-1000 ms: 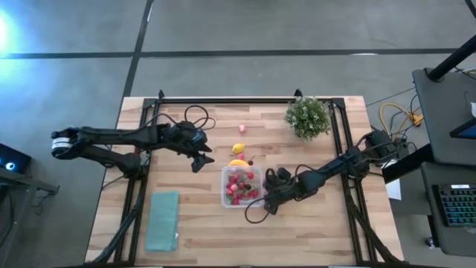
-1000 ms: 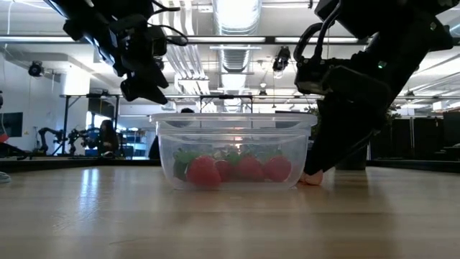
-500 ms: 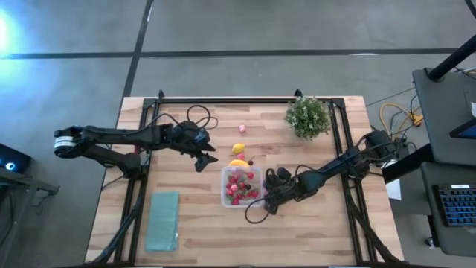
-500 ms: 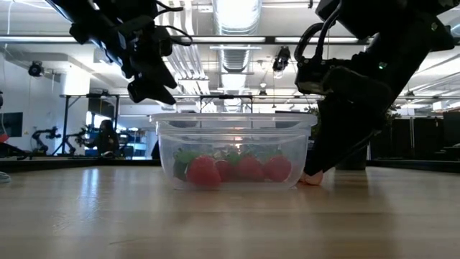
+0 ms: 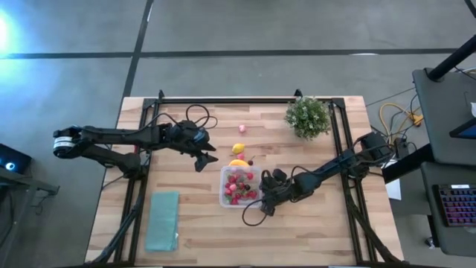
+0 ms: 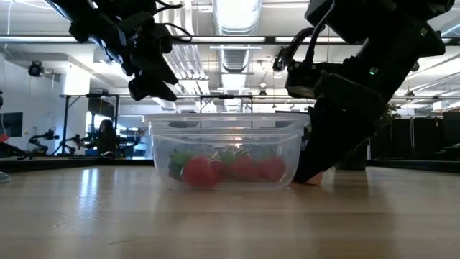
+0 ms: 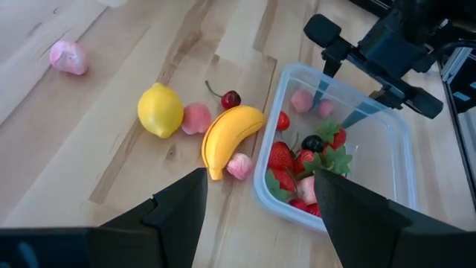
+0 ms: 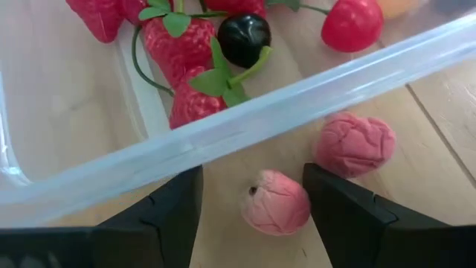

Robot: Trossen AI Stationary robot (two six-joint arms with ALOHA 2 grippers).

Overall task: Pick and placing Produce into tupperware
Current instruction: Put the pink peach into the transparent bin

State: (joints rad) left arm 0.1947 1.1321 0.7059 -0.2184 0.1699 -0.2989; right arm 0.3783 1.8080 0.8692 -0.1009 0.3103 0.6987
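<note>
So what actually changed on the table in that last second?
The right gripper slid a little toward the left arm's side, and the tupperware shifted slightly the same way. The left gripper, raised above the table, edged closer to the banana. The lemon, loose pink pieces and potted plant stayed put.

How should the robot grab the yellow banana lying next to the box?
Probably across its narrow middle, coming straight down from above. The banana lies flat on the table, long and curved, so its width fits between open fingers better than its length. One tip nearly touches the tupperware and a pink piece sits by the other, so the middle looks freest. The left gripper, open, is nearest.
</note>
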